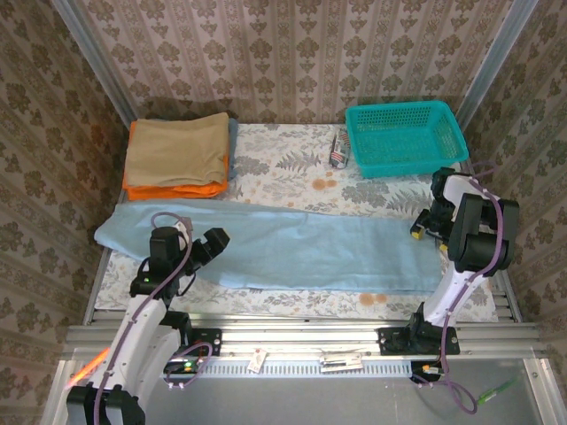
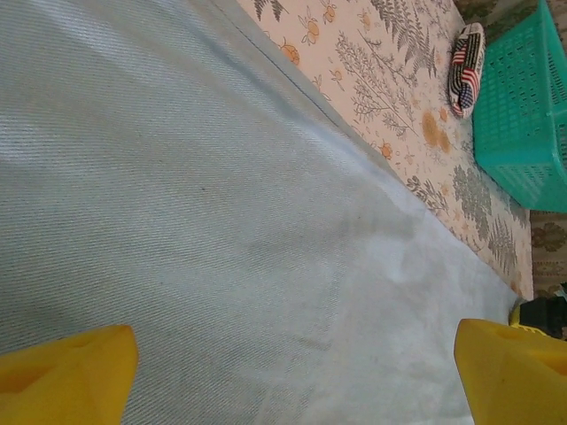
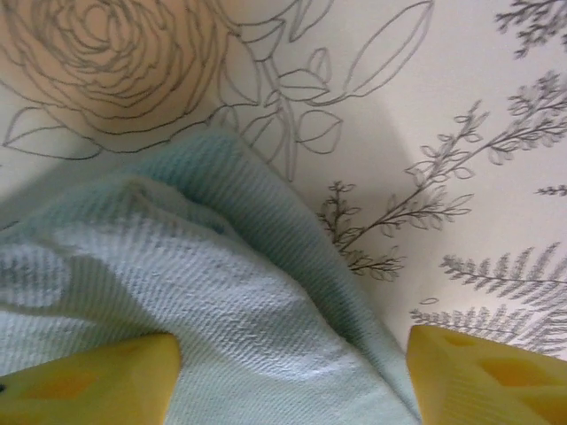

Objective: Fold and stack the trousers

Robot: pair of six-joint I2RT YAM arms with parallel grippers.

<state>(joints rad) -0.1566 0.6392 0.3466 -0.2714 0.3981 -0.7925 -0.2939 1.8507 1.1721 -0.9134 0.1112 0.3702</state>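
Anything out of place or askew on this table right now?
A small stars-and-stripes item lies loose beside the teal basket, outside it. The trousers lie flat but slightly slanted across the tablecloth.

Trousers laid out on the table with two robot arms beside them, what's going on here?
Two robot arms are about to fold a pair of pale blue trousers, which lie stretched full length across the flowered table. The left end effector hovers open over one end; the right end effector stands open at the other end, straddling the cloth's edge. Neither grips it yet.
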